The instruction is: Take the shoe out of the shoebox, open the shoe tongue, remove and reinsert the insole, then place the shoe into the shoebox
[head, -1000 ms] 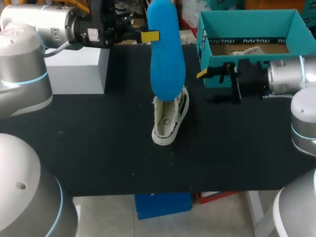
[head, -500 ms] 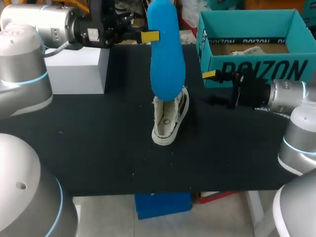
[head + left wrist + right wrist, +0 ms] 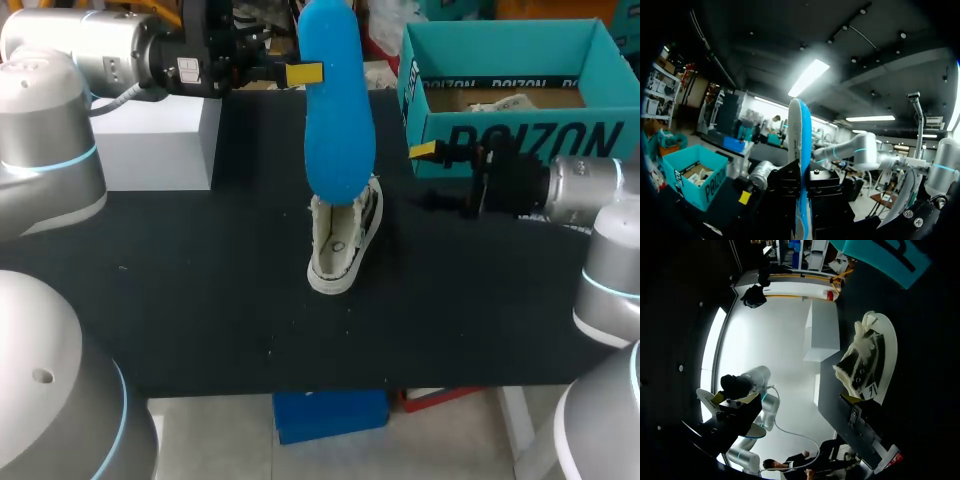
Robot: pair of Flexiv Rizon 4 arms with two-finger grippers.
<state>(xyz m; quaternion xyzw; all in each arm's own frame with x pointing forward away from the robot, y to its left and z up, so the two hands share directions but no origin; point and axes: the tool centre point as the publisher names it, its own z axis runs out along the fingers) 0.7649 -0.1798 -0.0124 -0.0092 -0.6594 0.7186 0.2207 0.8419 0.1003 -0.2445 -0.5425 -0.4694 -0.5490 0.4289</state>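
Observation:
My left gripper point(image 3: 303, 73) is shut on a blue insole point(image 3: 336, 100), holding it by its edge high above the table. In the left wrist view the insole point(image 3: 801, 150) stands on edge between the fingers of the gripper point(image 3: 801, 197). Its lower end hangs over the opening of a white canvas shoe point(image 3: 341, 245), which stands on its sole mid-table; whether they touch I cannot tell. The teal shoebox point(image 3: 500, 130) sits open at the back right. My right gripper point(image 3: 432, 175) is open and empty in front of the box, to the right of the shoe point(image 3: 867, 365).
A white block point(image 3: 160, 140) stands at the back left of the black table point(image 3: 200, 300). Crumpled paper point(image 3: 500, 101) lies inside the shoebox. The table's front edge runs well below the shoe.
My right arm has turned its gripper almost in place, uncovering the box's front wall. The left arm, insole and shoe have stayed put.

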